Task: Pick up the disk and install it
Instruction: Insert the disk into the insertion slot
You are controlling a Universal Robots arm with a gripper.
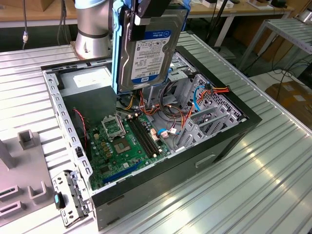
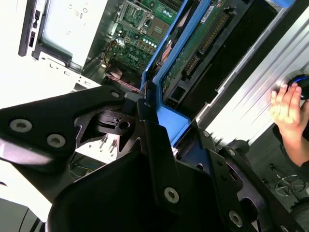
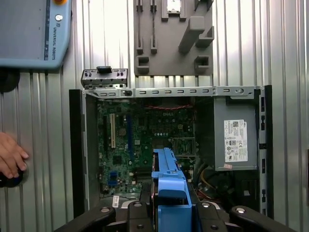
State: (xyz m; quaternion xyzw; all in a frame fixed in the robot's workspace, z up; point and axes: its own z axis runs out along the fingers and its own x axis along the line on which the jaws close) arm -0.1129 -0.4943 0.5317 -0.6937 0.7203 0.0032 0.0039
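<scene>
The disk (image 1: 146, 51) hangs upright over the open computer case (image 1: 229, 141), label facing the exterior view, blue rails along its edges. My gripper (image 1: 152, 12) is shut on its top end. In the second wrist view the disk (image 2: 203, 41) runs away from the black fingers (image 2: 157, 145), its green circuit side and a blue rail showing. The first wrist view looks straight down the disk's blue rail (image 3: 169, 186) into the case, above the motherboard (image 3: 145, 140) and beside the power supply (image 3: 234, 140).
A metal drive cage (image 1: 187, 80) and loose cables sit at the case's far end. A grey fixture plate (image 1: 19, 161) and a metal bracket (image 1: 70, 197) with a blue latch lie at the exterior view's left. A person's hand (image 3: 9, 154) rests near a teach pendant (image 3: 34, 31).
</scene>
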